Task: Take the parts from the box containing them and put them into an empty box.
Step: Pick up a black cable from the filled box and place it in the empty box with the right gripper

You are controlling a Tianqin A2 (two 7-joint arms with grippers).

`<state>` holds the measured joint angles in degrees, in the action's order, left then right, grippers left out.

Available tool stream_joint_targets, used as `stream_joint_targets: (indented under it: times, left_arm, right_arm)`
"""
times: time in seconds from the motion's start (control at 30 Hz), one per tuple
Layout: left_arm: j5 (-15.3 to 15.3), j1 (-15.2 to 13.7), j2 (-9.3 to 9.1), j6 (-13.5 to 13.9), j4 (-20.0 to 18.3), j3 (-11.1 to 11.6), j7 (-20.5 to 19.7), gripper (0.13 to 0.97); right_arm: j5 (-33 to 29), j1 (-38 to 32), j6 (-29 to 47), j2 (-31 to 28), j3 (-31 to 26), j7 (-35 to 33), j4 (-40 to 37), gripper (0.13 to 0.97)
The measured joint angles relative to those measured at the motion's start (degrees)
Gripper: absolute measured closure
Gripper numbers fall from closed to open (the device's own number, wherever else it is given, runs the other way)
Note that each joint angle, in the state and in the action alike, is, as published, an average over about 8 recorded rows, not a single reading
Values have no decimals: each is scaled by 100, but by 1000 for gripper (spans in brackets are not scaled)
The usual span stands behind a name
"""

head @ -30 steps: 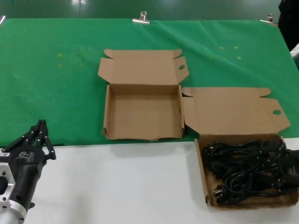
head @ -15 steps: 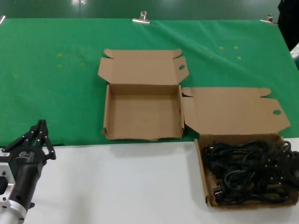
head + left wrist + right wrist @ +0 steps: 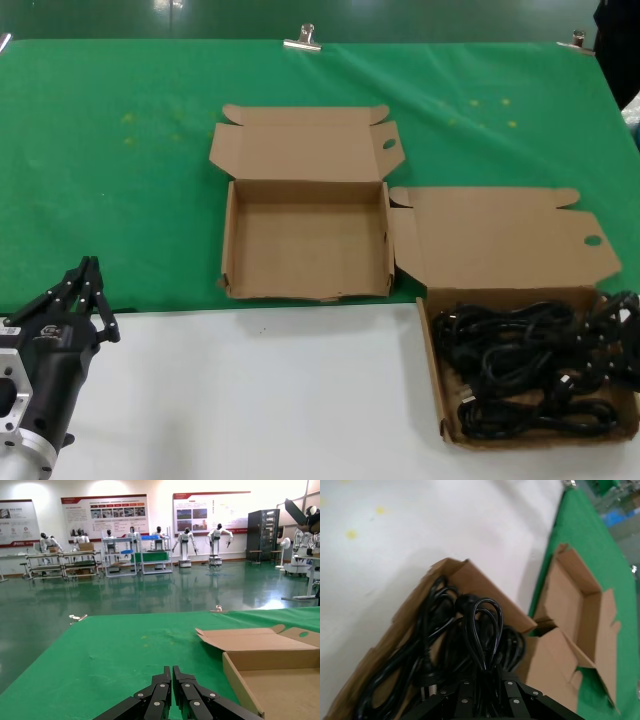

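Down at about four o'clock on the bench, the head view shows the full box (image 3: 432, 352) on the white board (image 3: 250, 400), its black cords (image 3: 520, 370) heaped in a tangle that spills toward the right edge; the empty box (image 3: 305, 240) sits on the green cloth (image 3: 100, 180) near the centre, just beside the full one's open lid at ten o'clock from it; the left gripper (image 3: 85, 290) waits at eight o'clock, well apart from both.

From the left wrist, that gripper (image 3: 172, 680) has its fingers pressed together on nothing, with the empty box (image 3: 240, 680) off to one side.

From the right wrist, the right gripper (image 3: 482, 677) is clamped on a loop of cord (image 3: 482, 630) rising from the heap (image 3: 440, 645).

I'd judge the cords light, limp and rubbery, prone to snag and drag neighbours; a bunched loop or chunky plug gives the surest hold; the folded-back lid between the boxes could catch a trailing cord.
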<state>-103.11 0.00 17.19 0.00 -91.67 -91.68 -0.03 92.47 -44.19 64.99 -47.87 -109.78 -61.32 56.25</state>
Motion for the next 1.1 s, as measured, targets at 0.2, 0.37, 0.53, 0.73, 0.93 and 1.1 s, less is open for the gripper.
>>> stream_joint_targets:
  times: [0.2, 0.37, 0.53, 0.73, 0.93, 1.1]
  left_arm:
    - [0, 0, 0, 0, 0, 0, 0, 929]
    - [0, 0, 0, 0, 0, 0, 0, 929]
    - [0, 0, 0, 0, 0, 0, 0, 929]
    - [0, 0, 0, 0, 0, 0, 0, 929]
    - [0, 0, 0, 0, 0, 0, 0, 929]
    - [0, 0, 0, 0, 0, 0, 0, 929]
  right_arm:
    - [133, 32, 81, -89, 69, 765, 396, 878]
    - [235, -17, 136, -31, 89, 1268, 560, 879]
    - [246, -214, 95, 185, 59, 1455, 471, 880]
    - [189, -544, -68, 602, -20, 1442, 164, 881]
    - [125, -816, -292, 1102, -121, 1388, -171, 881]
    - [70, -983, -503, 1537, -212, 1293, -464, 882]
